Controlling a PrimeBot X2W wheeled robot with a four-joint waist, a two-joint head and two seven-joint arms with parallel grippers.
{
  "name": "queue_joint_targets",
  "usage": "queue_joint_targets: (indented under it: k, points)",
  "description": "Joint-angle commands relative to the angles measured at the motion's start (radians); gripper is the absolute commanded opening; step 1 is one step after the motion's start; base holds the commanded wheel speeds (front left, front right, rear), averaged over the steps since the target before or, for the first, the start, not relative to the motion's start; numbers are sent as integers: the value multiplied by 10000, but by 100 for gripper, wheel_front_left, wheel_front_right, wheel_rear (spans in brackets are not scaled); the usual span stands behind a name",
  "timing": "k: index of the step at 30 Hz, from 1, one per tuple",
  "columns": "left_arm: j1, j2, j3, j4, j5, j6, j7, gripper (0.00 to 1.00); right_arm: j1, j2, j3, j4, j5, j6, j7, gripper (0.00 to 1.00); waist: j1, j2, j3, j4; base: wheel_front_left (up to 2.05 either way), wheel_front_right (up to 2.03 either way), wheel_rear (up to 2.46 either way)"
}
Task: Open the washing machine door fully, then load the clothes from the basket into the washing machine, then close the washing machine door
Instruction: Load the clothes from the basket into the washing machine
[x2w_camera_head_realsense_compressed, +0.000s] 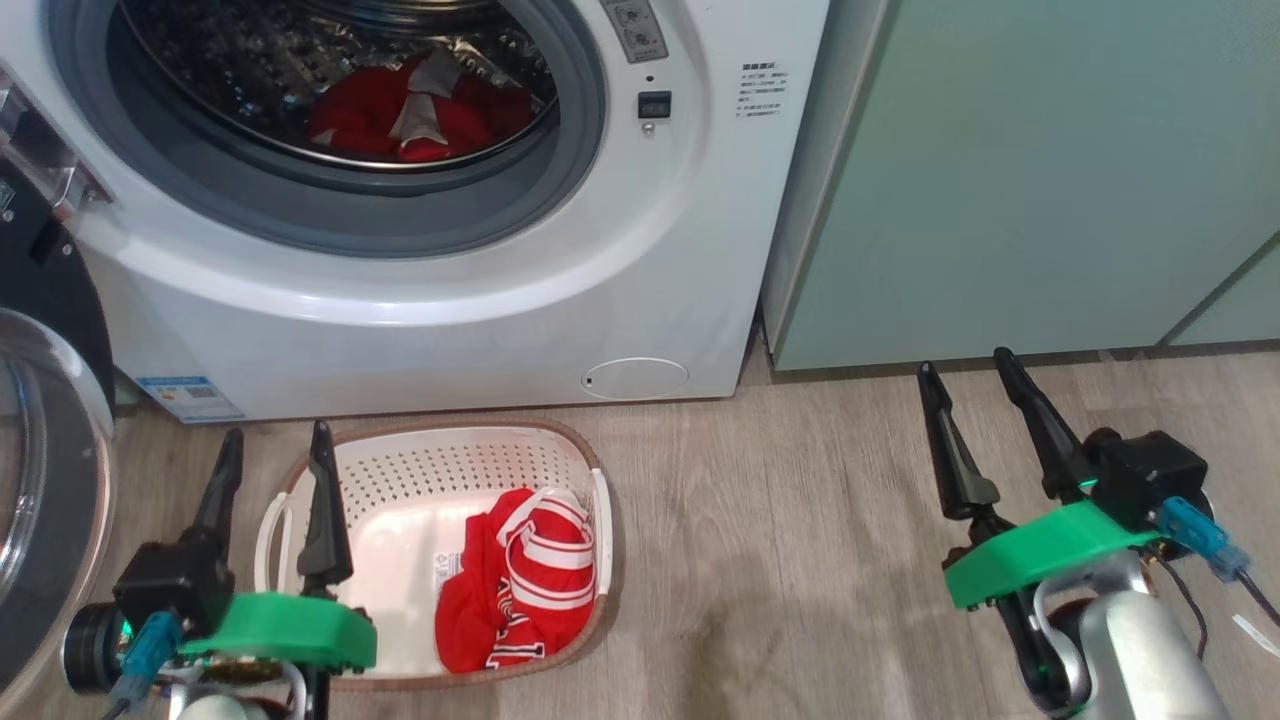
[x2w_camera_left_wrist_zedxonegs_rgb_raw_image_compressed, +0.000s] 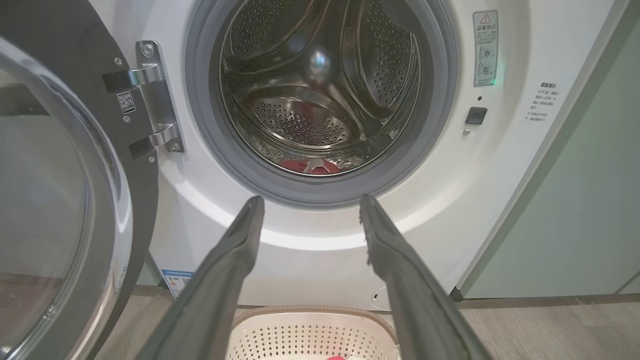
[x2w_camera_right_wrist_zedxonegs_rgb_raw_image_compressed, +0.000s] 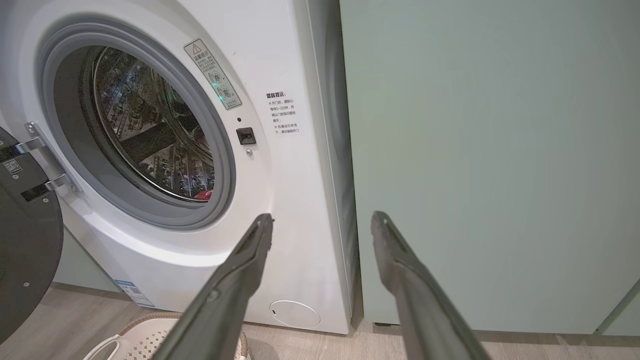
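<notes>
The white washing machine (x2w_camera_head_realsense_compressed: 420, 300) stands with its door (x2w_camera_head_realsense_compressed: 40, 470) swung wide to the left, glass bowl facing out. Red clothes (x2w_camera_head_realsense_compressed: 420, 115) lie in the steel drum, and a sliver of that clothing (x2w_camera_left_wrist_zedxonegs_rgb_raw_image_compressed: 310, 167) shows in the left wrist view. On the floor before the machine sits the cream basket (x2w_camera_head_realsense_compressed: 400, 470) with a red and white striped garment (x2w_camera_head_realsense_compressed: 520, 580) in its right half. My left gripper (x2w_camera_head_realsense_compressed: 277, 440) hangs open over the basket's left rim, nothing between its fingers. My right gripper (x2w_camera_head_realsense_compressed: 965, 365) is open over bare floor, right of the basket.
Pale green cabinets (x2w_camera_head_realsense_compressed: 1040, 180) stand right of the machine, reaching down to the wooden floor (x2w_camera_head_realsense_compressed: 780, 560). The open door takes up the space at the left. A small round flap (x2w_camera_head_realsense_compressed: 634, 378) sits low on the machine's front.
</notes>
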Motion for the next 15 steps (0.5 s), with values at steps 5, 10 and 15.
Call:
queue_joint_targets:
  k: [5, 10, 15]
  points:
    - [-188, 155, 279, -301, 8, 42, 32, 100, -107, 32, 239, -446, -27, 0, 29, 100, 1, -1, -26, -38, 0, 0, 0]
    - [-252, 167, 251, -269, -47, 53, 69, 100, -131, 32, 270, -456, -52, 0, 28, 100, 1, -1, -26, -22, 0, 0, 0]
    - [-287, 159, 202, -255, -69, 71, 91, 100, -165, 32, 282, -446, -32, 0, 14, 100, 1, -1, -12, -18, 0, 0, 0]
